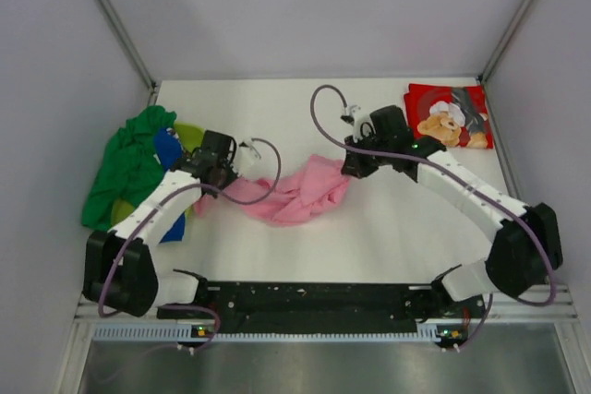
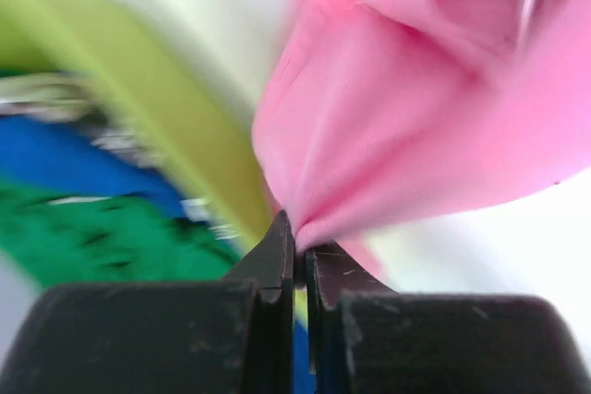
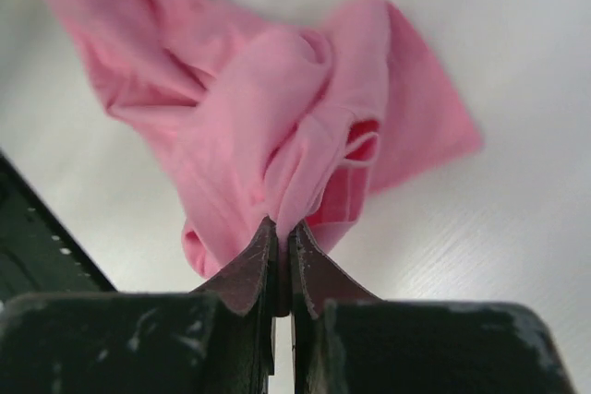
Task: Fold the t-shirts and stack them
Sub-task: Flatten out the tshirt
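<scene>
The pink t-shirt (image 1: 295, 194) lies crumpled mid-table, strung between both grippers. My left gripper (image 1: 224, 175) is shut on its left end, seen in the left wrist view (image 2: 297, 237) with pink cloth (image 2: 397, 136) pinched in the tips. My right gripper (image 1: 352, 169) is shut on its right end, seen in the right wrist view (image 3: 283, 228) with the shirt (image 3: 259, 117) hanging below. The red teddy-bear shirt (image 1: 448, 115) lies folded at the far right. Green (image 1: 129, 168), blue (image 1: 168, 147) and yellow-green (image 1: 189, 136) shirts are heaped at the left.
Grey walls enclose the white table (image 1: 388, 228) on three sides. A black rail (image 1: 314, 300) with the arm bases runs along the near edge. Purple cables loop off both wrists above the cloth.
</scene>
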`<action>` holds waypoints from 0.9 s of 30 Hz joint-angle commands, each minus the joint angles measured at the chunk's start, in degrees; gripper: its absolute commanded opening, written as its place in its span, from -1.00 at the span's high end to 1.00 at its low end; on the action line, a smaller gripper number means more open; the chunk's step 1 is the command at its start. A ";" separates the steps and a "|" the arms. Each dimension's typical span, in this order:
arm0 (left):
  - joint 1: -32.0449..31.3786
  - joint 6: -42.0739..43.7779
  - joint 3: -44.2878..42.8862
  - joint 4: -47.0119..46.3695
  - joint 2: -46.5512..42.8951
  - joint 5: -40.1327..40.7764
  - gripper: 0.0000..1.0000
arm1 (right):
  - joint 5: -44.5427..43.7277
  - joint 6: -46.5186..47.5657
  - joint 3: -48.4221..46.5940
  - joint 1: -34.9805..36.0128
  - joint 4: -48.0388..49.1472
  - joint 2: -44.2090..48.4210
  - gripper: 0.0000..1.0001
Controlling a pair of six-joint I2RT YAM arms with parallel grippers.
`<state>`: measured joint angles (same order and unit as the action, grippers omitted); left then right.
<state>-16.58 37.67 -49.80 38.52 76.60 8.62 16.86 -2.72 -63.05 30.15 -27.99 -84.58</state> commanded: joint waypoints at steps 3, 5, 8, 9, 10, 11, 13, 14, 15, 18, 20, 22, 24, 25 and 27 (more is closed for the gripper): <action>1.90 1.52 -20.57 -6.09 -11.20 14.48 1.00 | 15.90 2.46 -8.84 2.36 -1.19 15.39 1.00; 2.34 2.75 -27.77 -6.18 -12.43 17.12 1.00 | 19.86 2.37 -8.94 4.47 0.21 17.94 1.00; 2.43 4.16 -37.88 -5.22 -12.35 17.75 1.00 | 26.09 -0.16 -7.10 7.81 5.55 20.49 1.00; 2.34 4.77 -41.05 -5.13 -11.91 17.05 1.00 | 29.25 -2.09 -5.79 8.60 8.79 21.20 1.00; 2.34 5.56 -44.04 -5.47 -11.39 16.08 1.00 | 32.33 -4.90 -4.03 8.87 13.09 21.90 1.00; 2.34 6.27 -45.02 -6.61 -10.95 14.86 1.00 | 34.71 -8.23 -2.36 8.87 17.22 22.69 1.00; 2.25 6.80 -46.26 -8.46 -9.37 11.26 1.00 | 35.70 -11.77 0.98 8.87 24.01 24.45 1.00; 2.25 6.28 -46.87 -8.73 -7.97 9.24 1.00 | 33.96 -12.39 2.30 8.87 25.34 25.15 1.00; 2.17 5.32 -47.31 -8.99 -6.21 6.96 1.00 | 31.24 -13.09 3.44 8.96 25.52 25.34 1.00; 0.07 3.55 -48.19 -10.39 1.50 3.60 1.00 | 22.80 -17.56 7.22 8.87 26.05 22.62 1.00; -2.04 3.03 -49.59 -11.97 8.18 3.77 1.00 | 21.20 -23.79 11.08 8.96 32.07 18.85 1.00; -3.89 2.32 -52.66 -12.33 16.17 3.77 1.00 | 22.51 -30.82 15.91 8.78 39.72 14.37 1.00; -5.47 1.18 -57.40 -11.81 24.79 4.03 1.00 | 20.42 -36.98 19.96 8.43 44.84 10.85 1.00; -6.18 0.92 -60.47 -11.20 29.44 4.47 1.00 | 17.79 -39.18 21.72 8.00 45.91 9.70 1.00; -7.15 0.48 -66.71 -9.97 37.88 5.87 1.00 | 12.35 -42.61 25.32 6.68 46.88 8.55 0.79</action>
<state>-21.54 40.40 -107.79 27.44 102.98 14.24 37.85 -32.97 -43.07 38.33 9.21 -74.04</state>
